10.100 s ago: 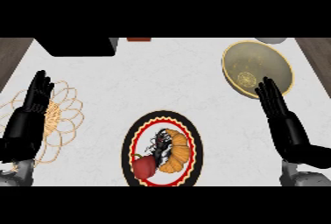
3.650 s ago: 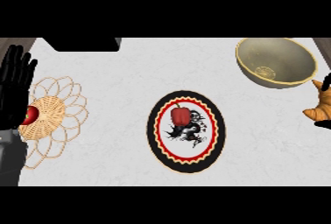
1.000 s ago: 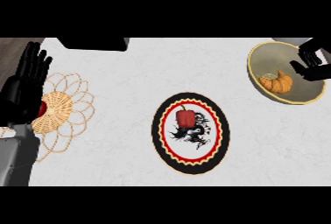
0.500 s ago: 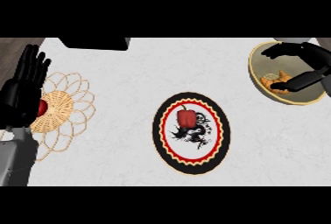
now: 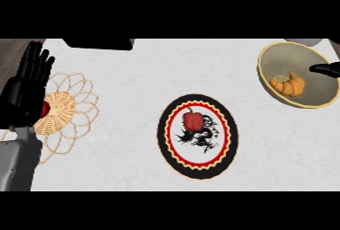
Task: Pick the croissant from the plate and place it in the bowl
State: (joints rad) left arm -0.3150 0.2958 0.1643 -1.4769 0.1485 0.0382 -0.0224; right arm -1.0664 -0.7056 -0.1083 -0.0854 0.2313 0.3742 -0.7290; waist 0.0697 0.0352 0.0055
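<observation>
On the white marbled counter [image 5: 133,81] the croissant [image 5: 290,85] lies in the bowl [image 5: 279,56]; left hand [image 5: 25,90] open, right hand's [image 5: 327,68] state untellable

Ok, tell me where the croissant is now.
In the head view, the croissant lies inside the bowl at upper right, up and right of the plate.

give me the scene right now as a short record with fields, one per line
croissant: lying in the bowl, no hand on it
plate: centre of counter, holds a red pepper
left hand: open, resting at left edge over the wicker trivet
right hand: only a tip shows at right edge, above the bowl
task state: croissant in bowl
</observation>
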